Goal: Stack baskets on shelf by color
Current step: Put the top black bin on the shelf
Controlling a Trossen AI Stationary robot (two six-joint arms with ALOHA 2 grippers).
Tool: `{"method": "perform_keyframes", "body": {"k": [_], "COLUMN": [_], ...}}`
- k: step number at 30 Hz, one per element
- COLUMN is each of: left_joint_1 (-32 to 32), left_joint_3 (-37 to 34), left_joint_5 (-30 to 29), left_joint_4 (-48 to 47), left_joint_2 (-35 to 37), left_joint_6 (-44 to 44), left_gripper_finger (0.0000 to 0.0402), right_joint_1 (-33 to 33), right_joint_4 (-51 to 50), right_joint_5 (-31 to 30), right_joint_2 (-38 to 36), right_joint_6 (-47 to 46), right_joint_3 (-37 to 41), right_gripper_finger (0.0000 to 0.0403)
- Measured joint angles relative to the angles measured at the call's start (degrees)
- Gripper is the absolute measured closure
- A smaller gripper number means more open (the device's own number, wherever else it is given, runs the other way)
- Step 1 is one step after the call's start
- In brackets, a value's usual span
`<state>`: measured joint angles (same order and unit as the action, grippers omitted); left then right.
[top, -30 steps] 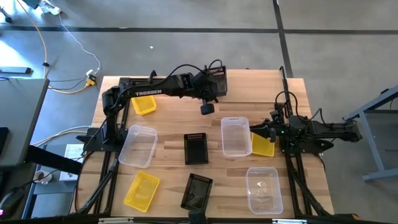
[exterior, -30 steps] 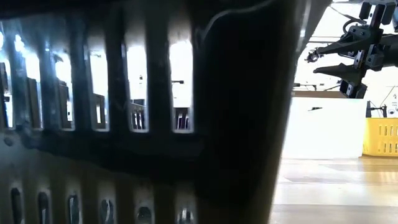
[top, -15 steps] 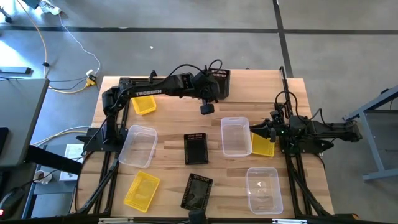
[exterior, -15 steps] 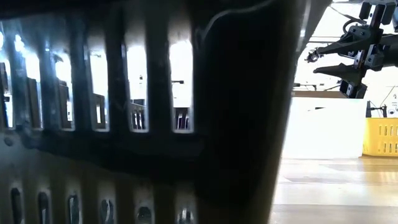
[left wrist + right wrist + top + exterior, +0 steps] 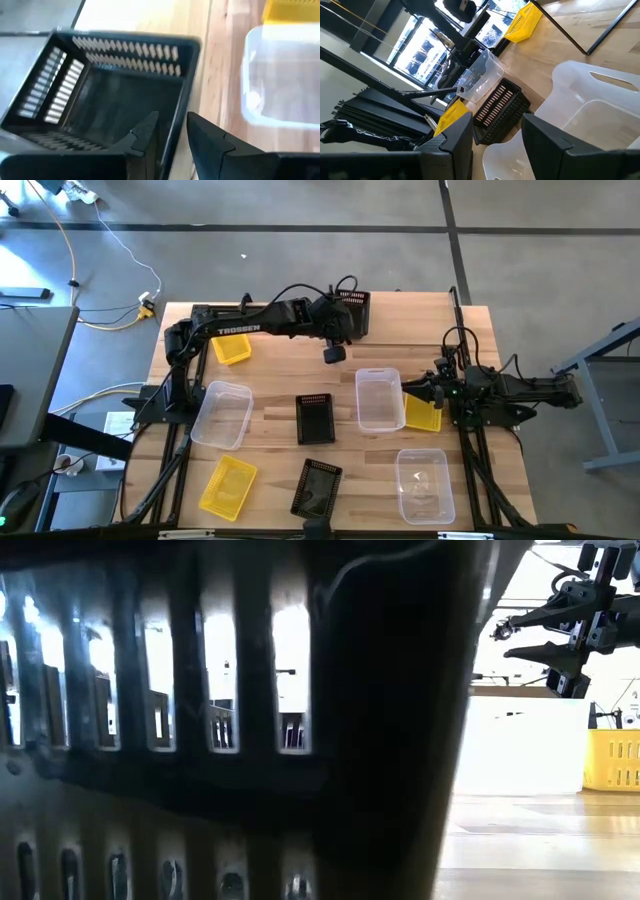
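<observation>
A black mesh basket [image 5: 356, 310] sits on its bottom on the light-wood shelf [image 5: 420, 325] at the table's far edge. My left gripper [image 5: 172, 120] is open, slanting down over it. One finger [image 5: 145, 135] is inside the basket and the other [image 5: 207, 137] outside, on either side of one side wall [image 5: 176, 131], with gaps showing. My right gripper [image 5: 497, 135] waits open at the table's right [image 5: 408, 390], with nothing between its fingers.
On the tabletop lie two more black baskets [image 5: 316, 418] [image 5: 316, 488], three clear tubs [image 5: 222, 415] [image 5: 378, 398] [image 5: 423, 483] and yellow baskets [image 5: 228, 485] [image 5: 422, 412]. Another yellow one [image 5: 232, 348] is at the far left. A black basket [image 5: 250, 740] blocks most of the low view.
The black basket at my left gripper has shifted a little toward the table's right and near side and now sits level on the shelf. Both arms have kept still.
</observation>
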<state>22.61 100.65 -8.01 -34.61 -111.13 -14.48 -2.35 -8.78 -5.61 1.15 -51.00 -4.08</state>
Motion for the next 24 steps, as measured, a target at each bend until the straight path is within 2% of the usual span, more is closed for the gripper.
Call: {"method": "perform_keyframes", "body": {"k": [5,14,24], "left_joint_1": [-0.7,-2.9,-5.2], "left_joint_3": [0.0,0.2,10.2], "left_joint_5": [0.8,-0.6,-5.2], "left_joint_4": [5.1,5.4,-5.5], "left_joint_2": [0.0,0.5,2.9], "left_joint_6": [2.3,2.5,4.0], "left_gripper_finger": [0.0316,0.0316,0.0316], "right_joint_1": [0.0,0.0,0.1], "right_joint_4": [0.0,0.1,10.8], "right_joint_5": [0.0,0.0,-0.2], "right_joint_2": [0.0,0.0,0.0], "right_joint_6": [0.0,-3.2,-3.0], "right_joint_3": [0.0,0.0,0.0], "right_gripper_finger": [0.0249,0.0249,0.0249]}}
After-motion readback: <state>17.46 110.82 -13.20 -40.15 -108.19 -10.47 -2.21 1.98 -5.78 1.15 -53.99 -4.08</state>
